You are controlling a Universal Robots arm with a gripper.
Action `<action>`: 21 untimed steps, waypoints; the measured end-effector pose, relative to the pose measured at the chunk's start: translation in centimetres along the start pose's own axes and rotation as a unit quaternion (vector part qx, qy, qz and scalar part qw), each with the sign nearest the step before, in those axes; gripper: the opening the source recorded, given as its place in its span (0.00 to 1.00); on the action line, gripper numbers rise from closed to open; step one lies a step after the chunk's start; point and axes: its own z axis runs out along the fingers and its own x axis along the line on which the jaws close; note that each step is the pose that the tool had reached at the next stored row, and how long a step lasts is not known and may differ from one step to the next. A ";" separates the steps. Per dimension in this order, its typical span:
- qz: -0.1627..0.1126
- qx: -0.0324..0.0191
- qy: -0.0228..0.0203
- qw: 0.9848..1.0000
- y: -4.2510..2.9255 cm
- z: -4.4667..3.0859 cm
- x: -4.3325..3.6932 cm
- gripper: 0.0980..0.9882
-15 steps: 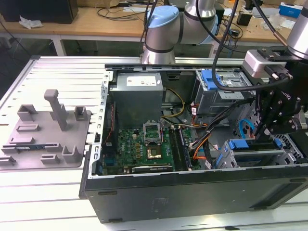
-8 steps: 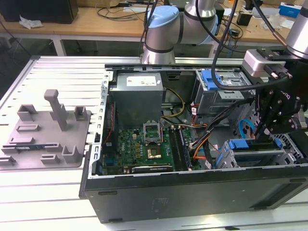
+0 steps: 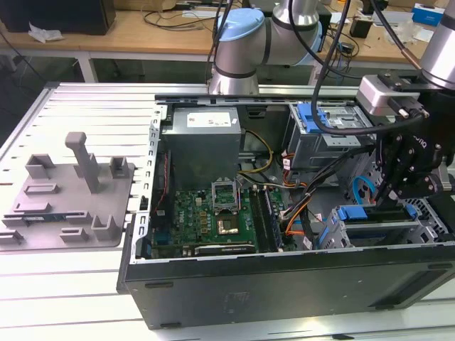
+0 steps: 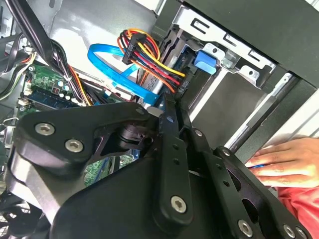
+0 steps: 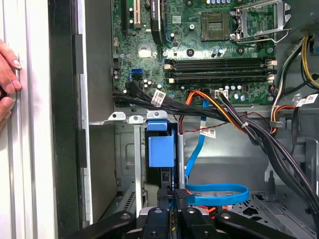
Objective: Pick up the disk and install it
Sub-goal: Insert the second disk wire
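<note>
My black gripper [image 5: 173, 193] reaches down into the open computer case, over the lower grey drive cage [image 3: 377, 231] at the exterior view's right. Its fingers stand close together on the narrow upper edge of the disk [image 5: 166, 177], which stands on edge in the cage's slot. A blue plastic block [image 5: 162, 149] sits at the far end of that slot. In the second wrist view the gripper [image 4: 174, 117] points toward the cage, where the blue block [image 4: 205, 60] shows beside metal tabs.
A blue flat cable [image 5: 219, 193] and bundled wires [image 5: 239, 124] lie close beside the slot. The motherboard [image 3: 206, 213] fills part of the case floor. A person's hand [image 4: 281, 164] is beside the case. A grey fixture tray [image 3: 67, 199] lies at the exterior view's left.
</note>
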 end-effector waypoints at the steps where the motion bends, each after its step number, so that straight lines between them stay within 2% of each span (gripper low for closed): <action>1: 0.000 0.000 0.000 1.000 0.00 0.03 0.00 0.07; 13: -0.001 0.000 0.000 1.000 0.01 0.59 -0.03 0.07; 15: -0.001 0.000 -0.001 1.000 0.00 0.34 0.00 0.08; 17: -0.001 0.000 0.000 1.000 -0.01 -0.41 0.06 0.22; 21: -0.001 0.000 0.000 1.000 -0.02 -1.33 0.14 0.22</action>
